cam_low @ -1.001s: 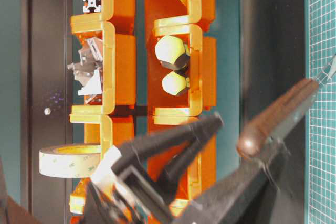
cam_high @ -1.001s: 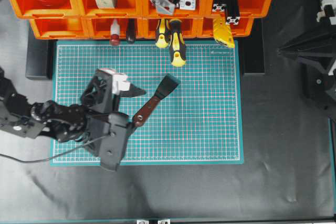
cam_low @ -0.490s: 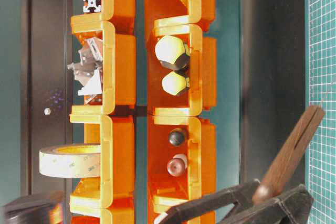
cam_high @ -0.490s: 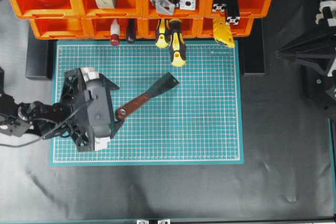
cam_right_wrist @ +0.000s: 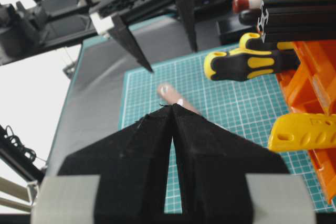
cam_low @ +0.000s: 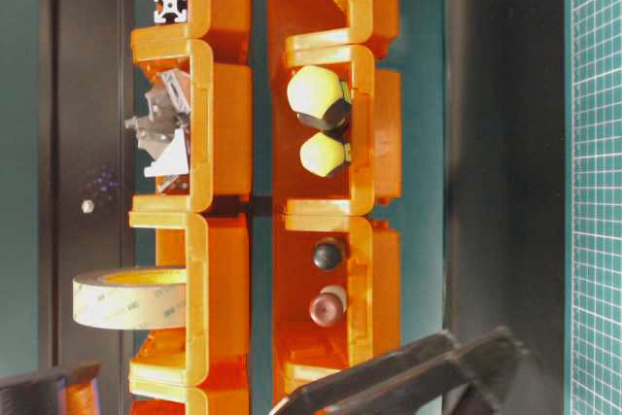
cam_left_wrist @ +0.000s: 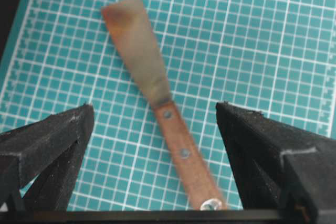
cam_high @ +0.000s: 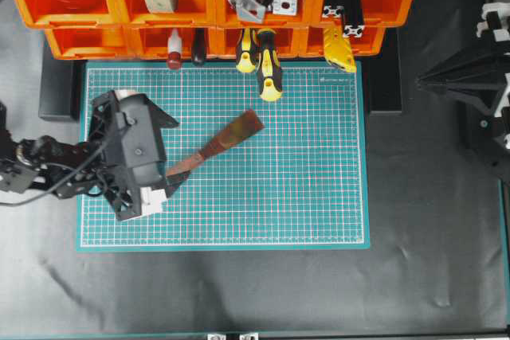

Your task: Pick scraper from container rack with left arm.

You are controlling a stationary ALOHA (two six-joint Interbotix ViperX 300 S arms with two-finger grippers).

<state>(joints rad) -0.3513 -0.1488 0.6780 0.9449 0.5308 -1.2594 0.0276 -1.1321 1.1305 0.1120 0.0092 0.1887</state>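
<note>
Down at the near edge of the wrist view, the left gripper (cam_left_wrist: pixel 152 156) has its jaws spread wide, one finger on each side of the scraper (cam_left_wrist: pixel 157 103), and neither pad touches it. The scraper lies flat on the green cutting mat (cam_high: pixel 319 197), out of the rack altogether, its wooden handle (cam_left_wrist: pixel 184 156) pointing back toward the gripper and its blade angling away toward the bins. My read: the handle sits off-centre and skewed between the fingers, so the wrist should square up to the handle's line and centre it before closing, and the pads should drop low enough to catch the thin handle rather than skate over it. Farther out, the yellow-and-black screwdrivers (cam_high: pixel 263 57) poke from the container rack (cam_high: pixel 207 5) at the mat's far edge, well apart from the scraper. Off to the side, the right gripper (cam_right_wrist: pixel 172 145) has its jaws pressed together on nothing.
</note>
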